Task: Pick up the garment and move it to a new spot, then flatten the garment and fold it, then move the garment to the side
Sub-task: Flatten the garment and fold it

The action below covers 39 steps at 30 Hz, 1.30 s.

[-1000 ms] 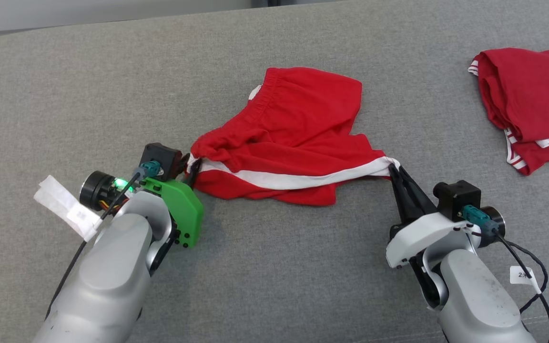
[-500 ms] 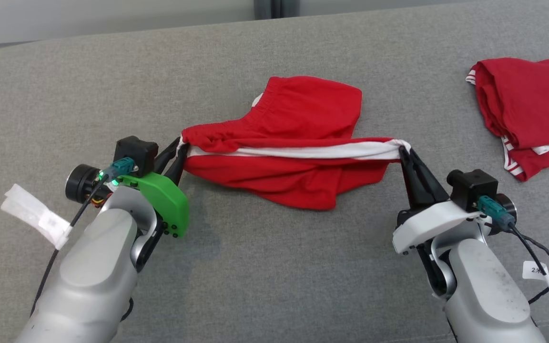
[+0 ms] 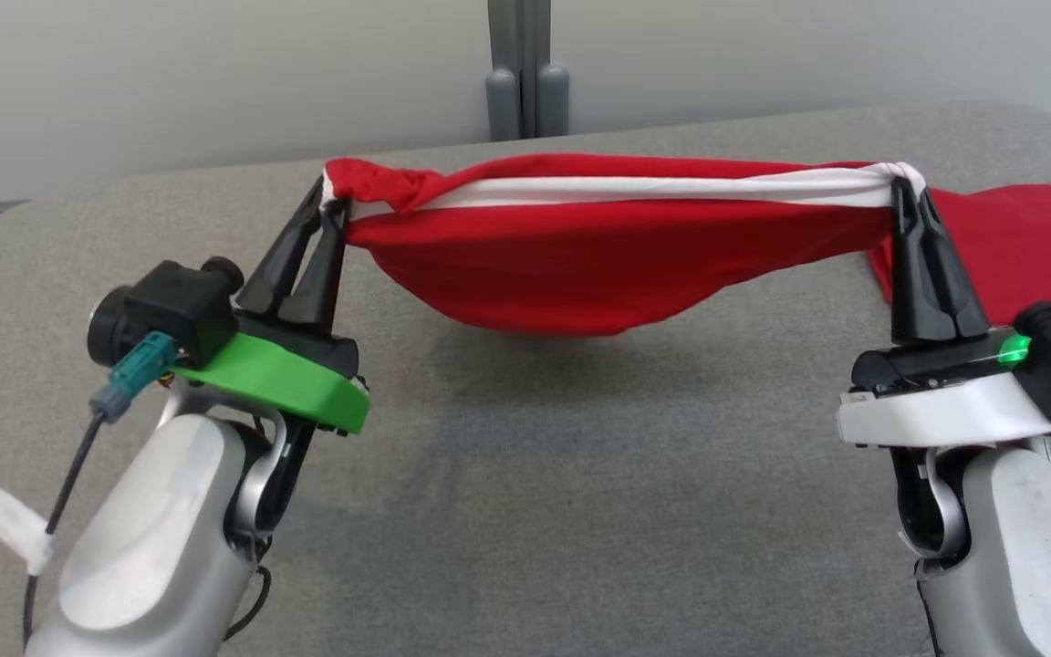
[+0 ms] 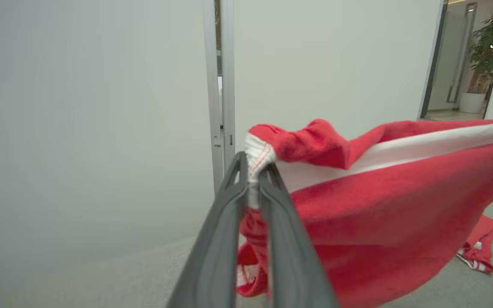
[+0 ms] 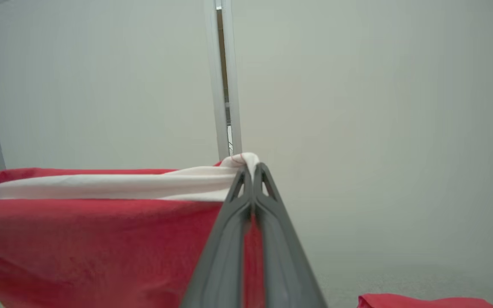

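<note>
Both ends are pinched: above the grey padded surface (image 3: 525, 493), your left gripper (image 3: 329, 205) and right gripper (image 3: 909, 196) each clamp a bunched corner of the white-banded red cloth shorts (image 3: 598, 265), which hang stretched between them, soft and light, so those stitched corners look like your surest hold.

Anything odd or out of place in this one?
Nothing damaged. The garment hangs stretched between the left gripper and right gripper, but it is twisted and bunched at the left gripper's end. A second garment lies on the couch beyond the right gripper.
</note>
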{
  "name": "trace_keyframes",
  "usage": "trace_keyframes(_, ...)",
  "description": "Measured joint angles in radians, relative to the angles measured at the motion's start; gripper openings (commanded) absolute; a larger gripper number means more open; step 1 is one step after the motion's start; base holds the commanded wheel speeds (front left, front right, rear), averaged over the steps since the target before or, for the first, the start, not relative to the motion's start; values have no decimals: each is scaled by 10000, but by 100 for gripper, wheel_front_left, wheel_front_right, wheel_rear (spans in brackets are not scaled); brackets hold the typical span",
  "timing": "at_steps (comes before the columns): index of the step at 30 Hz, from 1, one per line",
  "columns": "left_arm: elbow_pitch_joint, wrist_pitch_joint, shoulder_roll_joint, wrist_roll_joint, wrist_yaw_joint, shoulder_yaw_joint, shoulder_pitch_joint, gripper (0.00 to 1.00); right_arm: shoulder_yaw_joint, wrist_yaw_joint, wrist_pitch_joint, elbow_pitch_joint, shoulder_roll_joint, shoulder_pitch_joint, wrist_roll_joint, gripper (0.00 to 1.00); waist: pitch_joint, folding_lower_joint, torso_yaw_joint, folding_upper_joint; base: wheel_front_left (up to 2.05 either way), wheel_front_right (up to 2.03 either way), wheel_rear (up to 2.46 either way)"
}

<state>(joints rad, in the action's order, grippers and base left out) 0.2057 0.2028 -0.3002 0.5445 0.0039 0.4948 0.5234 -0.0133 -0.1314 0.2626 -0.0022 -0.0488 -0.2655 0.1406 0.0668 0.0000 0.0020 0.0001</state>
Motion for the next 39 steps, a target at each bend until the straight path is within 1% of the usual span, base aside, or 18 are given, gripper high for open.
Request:
trace_keyframes(7, -4194, -1436, -888, 35, 1053, -512, -576, 0, -94, 0, -12, -2169, -2, 613, -42, 0, -750, -1, -82, 0, 0, 0, 0)
trace_keyframes(10, -5156, -1996, -1193, 81, 1327, -671, -742, 0, -96, 0, -291, -2819, -2, 825, -27, 0, -858, -1, -169, 0, 0, 0, 0)
trace_keyframes(13, -5302, -2385, -1342, 163, 1465, -734, -834, 0, -69, 0, -581, -3137, -4, 952, 161, 0, -790, 0, -210, 0, 0, 0, 0)
trace_keyframes(16, -4939, -2564, -1321, 550, 1444, -794, -866, 0, 10, 0, -811, -2936, -2, 891, 395, 0, -591, 0, -222, 0, 0, 0, 0)
trace_keyframes(18, -4518, -2646, -1302, 708, 1333, -817, -772, 0, 102, 0, -911, -2445, 0, 602, 481, 0, -398, 0, -235, 0, 0, 0, 0)
trace_keyframes(20, -3967, -2725, -1289, 779, 1145, -838, -363, 0, 249, 0, -949, -1779, -2, -78, 422, 0, -139, 0, -259, 0, 0, 0, 0)
trace_keyframes(21, -3388, -2767, -1283, 757, 926, -815, 270, 0, 376, 0, -892, -1064, 0, -918, 422, 0, 126, 0, -295, 0, 0, 0, 0)
trace_keyframes(22, -2715, -2746, -1154, 752, 719, -821, 1091, 0, 445, 0, -658, -328, 2, -2117, 391, 0, 438, 0, -347, 0, 0, 0, 0)
trace_keyframes(23, -2431, -2704, -1108, 681, 650, -821, 1452, 0, 437, 0, -550, -92, -2, -2627, 372, 0, 562, 0, -370, 0, 0, 0, 0)
trace_keyframes(25, -1791, -2456, -821, 662, 579, -970, 2399, 0, 403, 0, -293, 372, 0, -3793, 238, 0, 863, 0, -431, 0, 0, 0, 0)
trace_keyframes(28, -966, -2048, -451, 639, 566, -1101, 3441, 0, 424, 0, -94, 884, -6, -4758, 136, 0, 1244, 0, -505, 0, 0, 0, 0)
trace_keyframes(30, -416, -1812, -242, 635, 514, -1093, 3613, 0, 575, 0, -54, 1248, -10, -4880, 153, 0, 1445, 0, -537, 0, 0, 0, 0)
trace_keyframes(33, 282, -1574, 4, 784, 370, -1007, 3408, 0, 876, 0, -10, 1889, 2, -4652, 259, 0, 1667, 0, -562, 0, 0, 0, 0)
trace_keyframes(36, 901, -1185, 81, 802, 357, -924, 2695, 0, 913, 0, -10, 2401, -4, -4001, 370, 0, 1821, 0, -550, 0, 0, 0, 0)
trace_keyframes(39, 1371, -731, 349, 1039, 343, -884, 1739, 0, 934, 0, -10, 2619, 10, -3253, 558, 0, 1928, 0, -514, 0, 0, 0, 0)
